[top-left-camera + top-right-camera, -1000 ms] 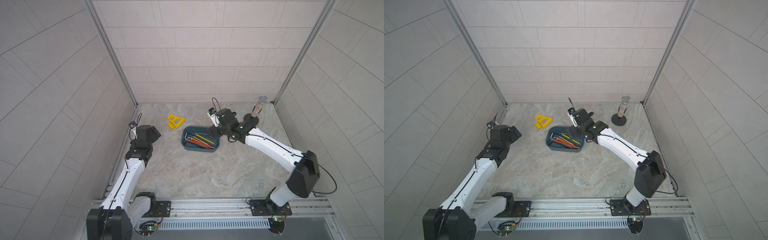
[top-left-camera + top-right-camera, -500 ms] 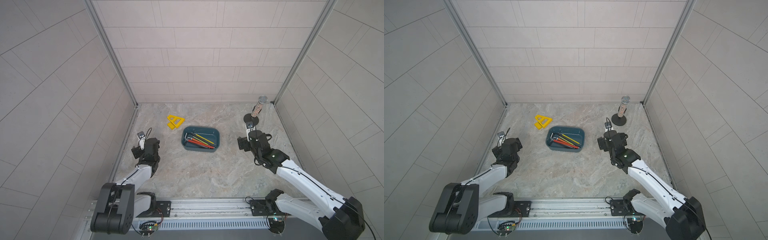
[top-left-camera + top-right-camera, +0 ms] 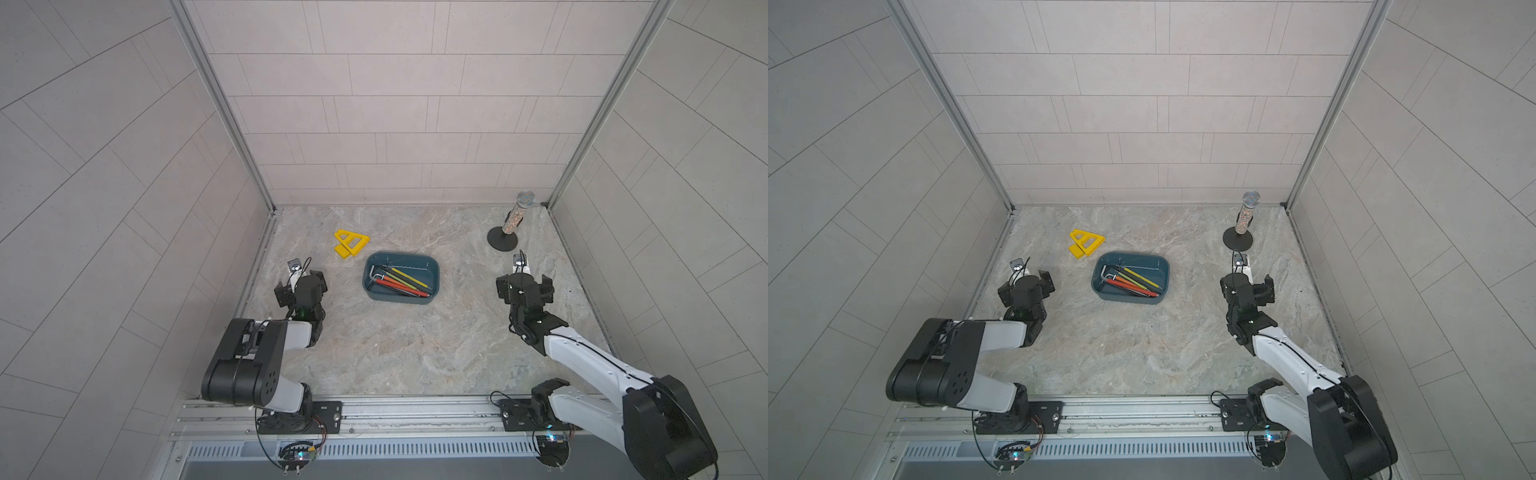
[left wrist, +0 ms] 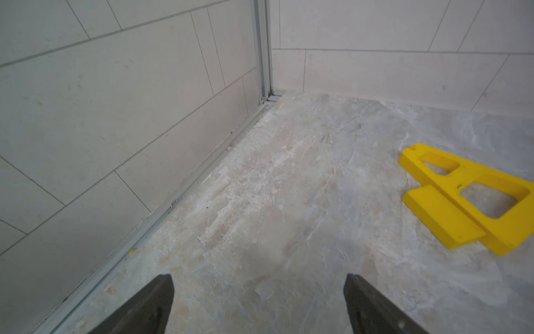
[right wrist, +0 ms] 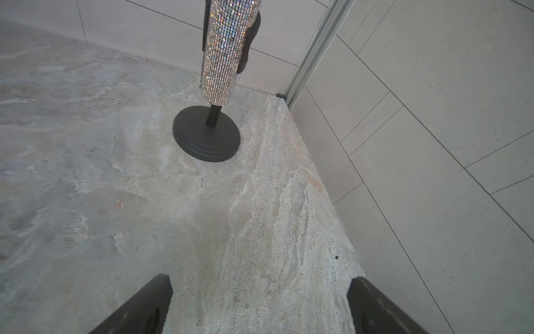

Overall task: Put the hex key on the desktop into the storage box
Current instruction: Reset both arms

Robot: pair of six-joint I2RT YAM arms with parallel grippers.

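- The desktop (image 3: 395,353) shows no loose key in both top views, so we judge the task finished, or very nearly so.
- The left gripper (image 4: 258,289) hangs near the left edge, jaws spread wide and holding nothing. The right gripper (image 5: 260,289) hangs near the right edge, equally wide and empty.
- The storage box (image 3: 401,300) sits midway between the left and right edges, nearer the far edge and well apart from both grippers.
- A yellow triangular piece (image 3: 351,243) lies toward the far left corner and a glittery microphone stand (image 3: 509,226) stands in the far right corner. We take neither as part of the job.
- The hex keys (image 3: 401,282) lie inside the box, red, yellow, dark and silvery shafts overlapping.
- The arms cover strips of desktop, so a thin key could perhaps hide there. The bundle overlaps too much for us to count.
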